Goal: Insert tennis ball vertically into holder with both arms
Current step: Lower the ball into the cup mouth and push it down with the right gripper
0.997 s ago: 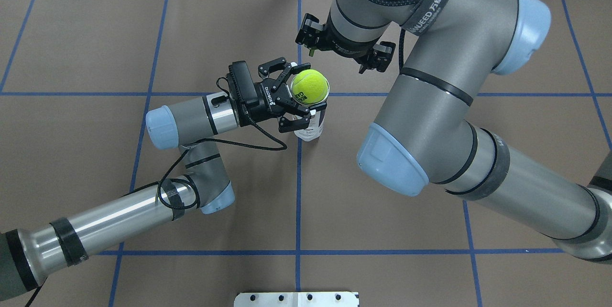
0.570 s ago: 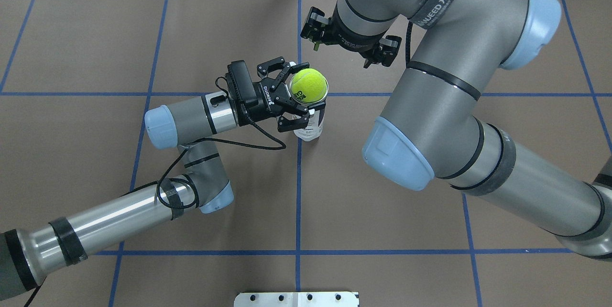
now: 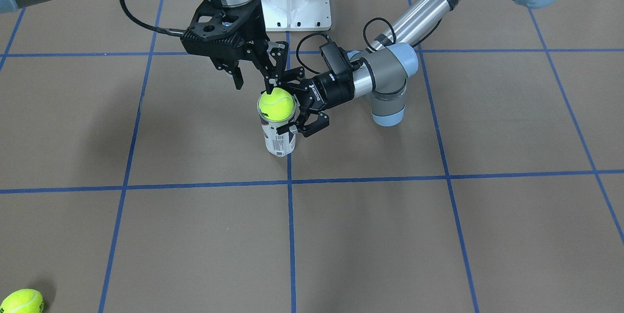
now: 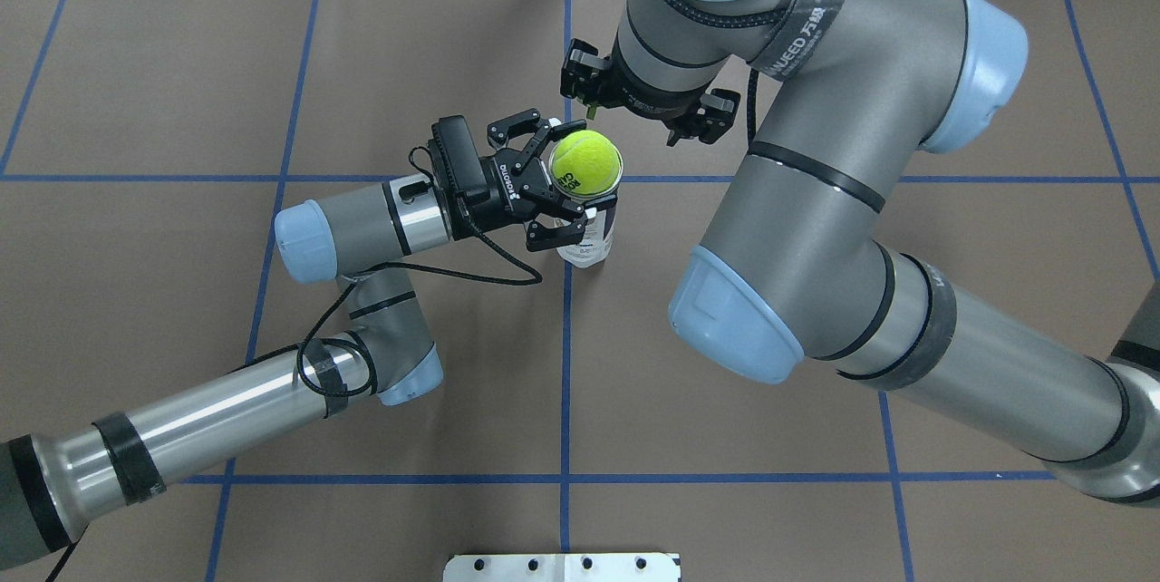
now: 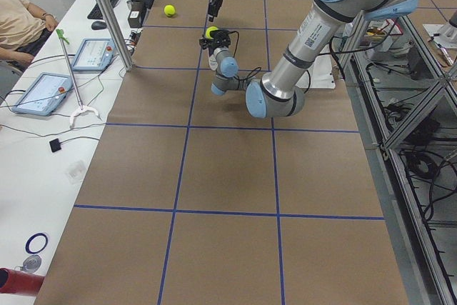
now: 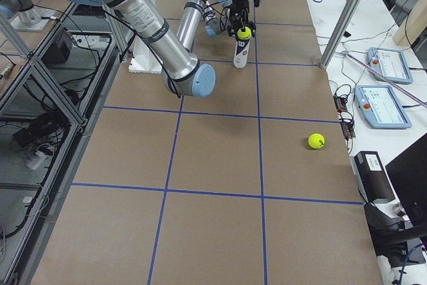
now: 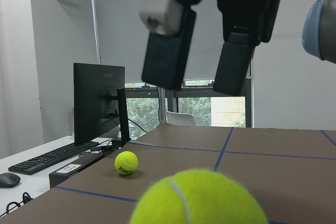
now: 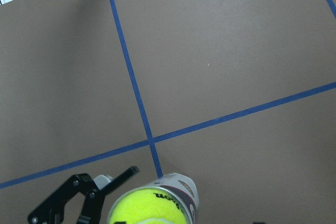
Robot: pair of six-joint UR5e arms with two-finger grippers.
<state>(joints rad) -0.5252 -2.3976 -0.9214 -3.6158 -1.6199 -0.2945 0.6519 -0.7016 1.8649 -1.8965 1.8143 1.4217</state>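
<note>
So the tennis ball [image 3: 276, 105] sits in the holder [image 3: 279, 138] mouth mid-frame, left gripper [image 3: 292, 106] open around it, right gripper [image 3: 255, 85] open above, only the push-down left imo.

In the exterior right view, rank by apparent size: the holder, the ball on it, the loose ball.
1. Holder.
2. Loose ball and ball on the holder: no firm ranking; the loose one looks bigger, but it lies nearer the camera.

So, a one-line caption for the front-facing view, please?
Left gripper around the upright holder, tennis ball sitting in its mouth; right gripper open just above.
</note>
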